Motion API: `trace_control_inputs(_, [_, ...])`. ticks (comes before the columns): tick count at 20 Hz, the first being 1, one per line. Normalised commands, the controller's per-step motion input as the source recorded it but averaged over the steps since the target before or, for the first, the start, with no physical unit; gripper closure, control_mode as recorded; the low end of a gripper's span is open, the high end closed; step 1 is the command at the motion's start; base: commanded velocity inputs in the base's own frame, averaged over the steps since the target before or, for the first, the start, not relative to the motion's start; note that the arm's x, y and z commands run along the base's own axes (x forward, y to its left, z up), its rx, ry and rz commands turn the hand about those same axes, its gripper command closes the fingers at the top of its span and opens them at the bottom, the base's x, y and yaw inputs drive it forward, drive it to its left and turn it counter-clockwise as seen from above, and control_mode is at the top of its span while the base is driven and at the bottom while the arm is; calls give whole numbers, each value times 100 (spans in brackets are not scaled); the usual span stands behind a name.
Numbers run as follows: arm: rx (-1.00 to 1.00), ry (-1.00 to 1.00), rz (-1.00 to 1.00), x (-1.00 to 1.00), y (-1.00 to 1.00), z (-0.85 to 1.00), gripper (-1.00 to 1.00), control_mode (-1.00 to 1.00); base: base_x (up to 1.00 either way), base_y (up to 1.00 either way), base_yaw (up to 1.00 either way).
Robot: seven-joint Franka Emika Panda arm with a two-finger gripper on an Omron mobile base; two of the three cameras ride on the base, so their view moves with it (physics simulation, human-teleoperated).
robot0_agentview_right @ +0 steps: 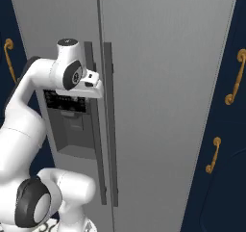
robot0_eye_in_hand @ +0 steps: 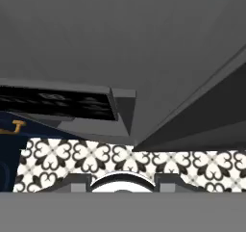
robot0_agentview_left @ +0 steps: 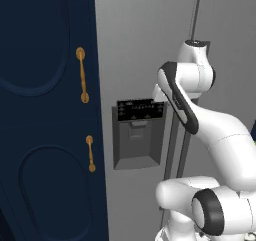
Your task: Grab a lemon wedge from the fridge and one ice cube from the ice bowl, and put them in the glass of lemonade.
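- So, the step in hand, as I judge it, is opening the fridge (robot0_agentview_right: 168, 82); both its doors look shut, and the lemon wedge I'm after is presumably behind one of them, so I can't say which shelf it sits on
- My claw (robot0_agentview_right: 98, 86) is up against the left door's long handle (robot0_agentview_right: 91, 130), at about 9 o'clock of the seam between the doors in the right base view, level with the top of the dispenser panel (robot0_agentview_right: 67, 115)
- Whether my fingers are around that handle or just pressed beside it I cannot tell, nor whether they are spread or closed; my hand hides the fingertips in both base views
- In the hand view the grey door face is at 12 o'clock, a dark slanting bar (robot0_eye_in_hand: 202, 115) that I take for a handle runs toward 3 o'clock, and patterned floor tiles (robot0_eye_in_hand: 96, 159) lie at 6 o'clock
- To do this well I'd get a finger on each side of the bar before closing
- Then I'd pull along the door's arc, not straight back, so the grip doesn't slide off
- The second handle (robot0_agentview_right: 109, 125) is just beside the first, at 3 o'clock of it, so I should keep my fingers from catching on it
- The navy cupboard (robot0_agentview_left: 45, 110) with brass pulls stands at 9 o'clock of the fridge in the left base view; the door may swing toward it
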Motion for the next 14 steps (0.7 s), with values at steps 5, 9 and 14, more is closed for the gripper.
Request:
trace_control_inputs(5, [1,0,0,-18,0,0,-100,-100,0,0,0])
trace_control_inputs(9, [1,0,0,-72,0,-4,-100,-100,0,0,0])
trace_control_inputs(14, [0,5,0,-72,0,-13,-100,-100,0,0,0])
